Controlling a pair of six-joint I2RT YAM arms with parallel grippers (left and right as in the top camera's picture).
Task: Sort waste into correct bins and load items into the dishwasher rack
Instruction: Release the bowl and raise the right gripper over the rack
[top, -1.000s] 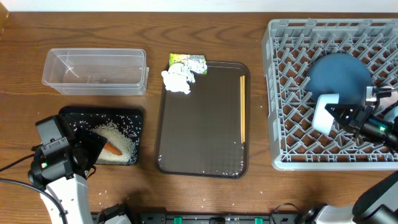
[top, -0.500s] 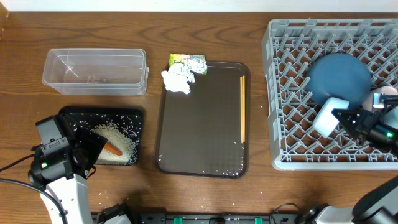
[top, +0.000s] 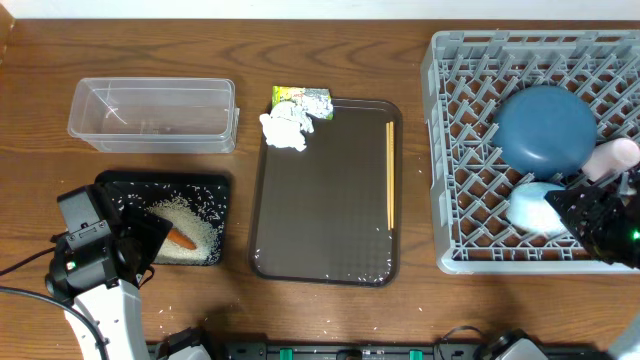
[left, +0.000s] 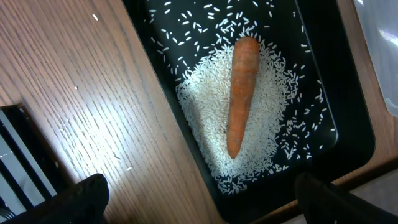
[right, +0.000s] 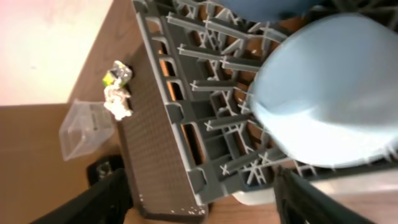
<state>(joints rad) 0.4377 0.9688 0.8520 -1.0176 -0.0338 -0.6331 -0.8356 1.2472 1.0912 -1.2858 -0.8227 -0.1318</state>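
The small light blue bowl (top: 533, 207) (right: 326, 93) lies upside down near the front of the grey dishwasher rack (top: 437, 150). The large dark blue bowl (top: 545, 128) rests behind it. My right gripper (top: 575, 205) (right: 199, 193) is open just right of the small bowl, with nothing between its fingers. My left gripper (top: 140, 250) (left: 202, 196) hangs open over the near edge of the black tray (top: 110, 185). This tray holds white rice (left: 205, 106) and an orange carrot (left: 242, 93). The crumpled tissue (top: 285, 128) and snack wrapper (top: 302, 98) lie at the far edge of the brown tray (top: 320, 200). The chopsticks (top: 390, 175) lie along its right side.
The clear plastic tub (top: 152, 113) stands behind the black tray. A pale pinkish object (top: 612, 157) sits in the rack at the right edge, beside the dark bowl. A few rice grains lie on the table near the black tray's front.
My right gripper has opened and let go of the small light blue bowl, which now rests in the rack. The gripper has drawn back to the right. The left arm has not moved.
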